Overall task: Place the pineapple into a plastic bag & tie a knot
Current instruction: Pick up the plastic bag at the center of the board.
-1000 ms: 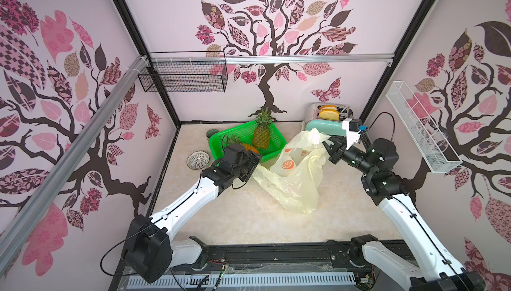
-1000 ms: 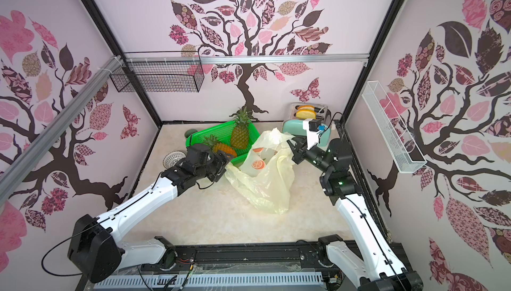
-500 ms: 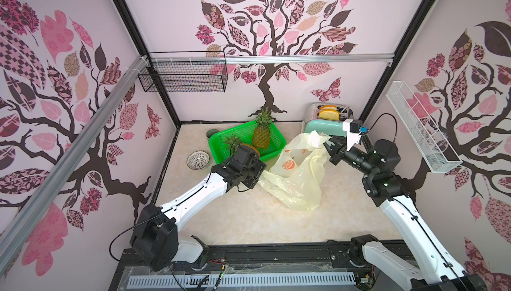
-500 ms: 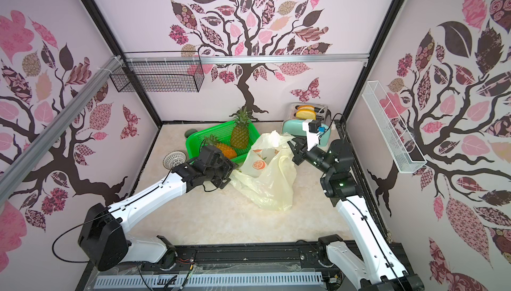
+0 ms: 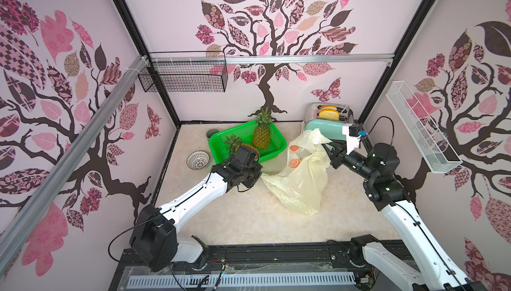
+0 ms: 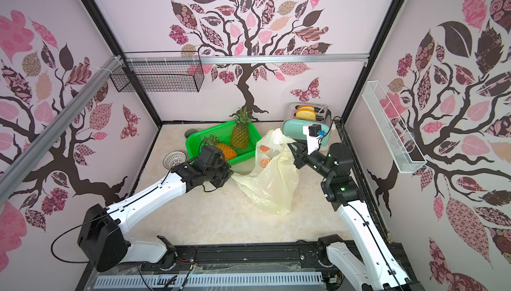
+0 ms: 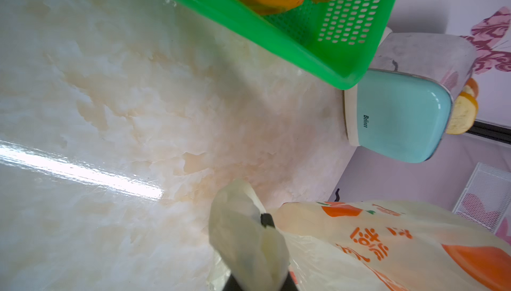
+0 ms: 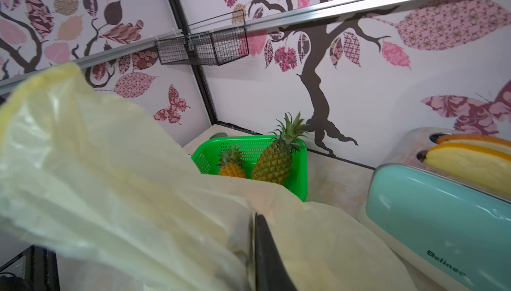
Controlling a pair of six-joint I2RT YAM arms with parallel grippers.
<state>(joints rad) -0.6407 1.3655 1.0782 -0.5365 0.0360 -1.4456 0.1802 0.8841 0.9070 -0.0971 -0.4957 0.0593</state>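
Observation:
The pale-yellow plastic bag (image 5: 301,184) (image 6: 273,184) with orange-fruit prints hangs stretched between both arms over the table. My left gripper (image 5: 258,177) (image 6: 230,177) is shut on its low left edge; in the left wrist view the film (image 7: 243,237) wraps over the gripper (image 7: 260,227). My right gripper (image 5: 327,147) (image 6: 293,148) (image 8: 253,220) holds the bag's raised top edge (image 8: 110,179), shut on it. A pineapple (image 5: 261,135) (image 6: 240,137) (image 8: 273,162) stands upright in the green basket (image 5: 279,144). No knot is in view.
A smaller orange pineapple (image 6: 226,151) (image 8: 231,168) lies in the same basket behind my left wrist. A mint toaster (image 5: 329,127) (image 8: 442,220) with bread stands at the back right, close to my right gripper. A white strainer bowl (image 5: 198,160) sits at the left.
My left gripper has stayed at the bag's lower left edge and has shut on it. The right gripper has stayed holding the bag's top.

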